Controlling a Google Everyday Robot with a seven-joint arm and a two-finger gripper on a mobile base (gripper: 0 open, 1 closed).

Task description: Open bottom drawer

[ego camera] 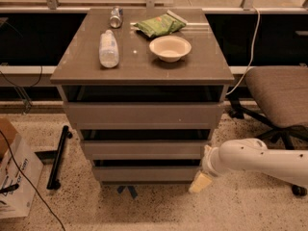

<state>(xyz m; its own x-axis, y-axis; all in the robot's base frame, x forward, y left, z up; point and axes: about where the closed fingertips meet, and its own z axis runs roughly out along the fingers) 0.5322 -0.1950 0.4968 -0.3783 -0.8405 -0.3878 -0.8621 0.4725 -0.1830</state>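
Cardboard, a box (13,179) cut off by the left edge of the picture, sits on the speckled floor with a black bar (57,155) lying beside it. The cabinet (72,112) stands next. Dark gaps above its three fronts hide whatever is inside. The bottom drawer (144,173) is the lowest strip, just above the floor, under the table's front edge, and its inside cannot be seen.

On the tabletop (144,69) a clear bottle (109,48) lies near the left edge. A can (116,17) lies at the back edge, a green bag (159,24) sits beside it, and a pale bowl (170,48) stands right of centre.

The gripper (199,182) hangs low by the bottom drawer's right end, below the table's front right corner. Only a cream tip shows, but the gripper is spread fully open. Its white arm (255,160) runs off the right edge. A padded chair (279,93), partly cut off, stands behind the arm, and a white cable (250,47) drops near the table's right edge.
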